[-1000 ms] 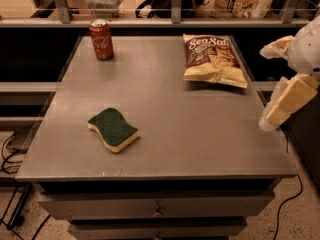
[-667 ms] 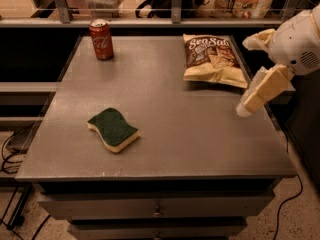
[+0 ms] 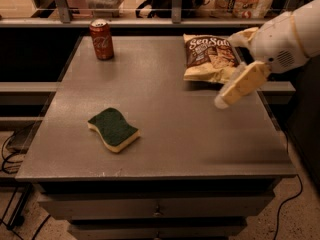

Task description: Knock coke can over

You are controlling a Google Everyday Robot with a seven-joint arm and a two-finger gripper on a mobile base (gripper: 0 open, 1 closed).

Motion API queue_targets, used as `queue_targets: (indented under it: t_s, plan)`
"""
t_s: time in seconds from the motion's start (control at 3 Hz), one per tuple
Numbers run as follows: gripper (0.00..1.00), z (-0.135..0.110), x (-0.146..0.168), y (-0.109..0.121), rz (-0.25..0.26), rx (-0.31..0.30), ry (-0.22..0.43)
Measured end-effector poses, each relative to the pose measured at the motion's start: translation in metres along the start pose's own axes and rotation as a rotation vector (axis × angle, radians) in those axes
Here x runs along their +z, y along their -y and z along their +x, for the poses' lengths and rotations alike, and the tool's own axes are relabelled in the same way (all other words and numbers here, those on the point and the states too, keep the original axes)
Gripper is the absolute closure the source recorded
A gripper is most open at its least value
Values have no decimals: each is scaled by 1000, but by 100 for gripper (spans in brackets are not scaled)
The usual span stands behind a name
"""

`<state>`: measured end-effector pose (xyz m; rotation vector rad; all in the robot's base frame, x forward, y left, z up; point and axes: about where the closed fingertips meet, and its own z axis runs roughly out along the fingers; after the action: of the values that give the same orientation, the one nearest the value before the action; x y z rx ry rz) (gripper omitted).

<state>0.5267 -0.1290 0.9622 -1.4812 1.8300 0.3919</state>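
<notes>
The coke can (image 3: 101, 39) is a small red can with white script and a silver top. It stands upright at the far left corner of the grey table (image 3: 170, 114). My gripper (image 3: 225, 72) is at the right side of the table, over the near right edge of the chip bag (image 3: 209, 57). Its cream fingers (image 3: 241, 84) are spread apart with nothing between them. The gripper is far to the right of the can and does not touch it.
A green and yellow sponge (image 3: 113, 129) lies on the near left part of the table. The chip bag lies flat at the far right. A railing and shelves with goods run behind the table. Cables lie on the floor at both sides.
My gripper has moved left and inward from beyond the table's right edge to over the table beside the chip bag. The can, sponge and bag have not moved.
</notes>
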Motion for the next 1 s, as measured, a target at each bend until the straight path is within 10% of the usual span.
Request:
queue_targets:
  t_s: [1.0]
  plan:
    - [0,-70,96,51,82,27,168]
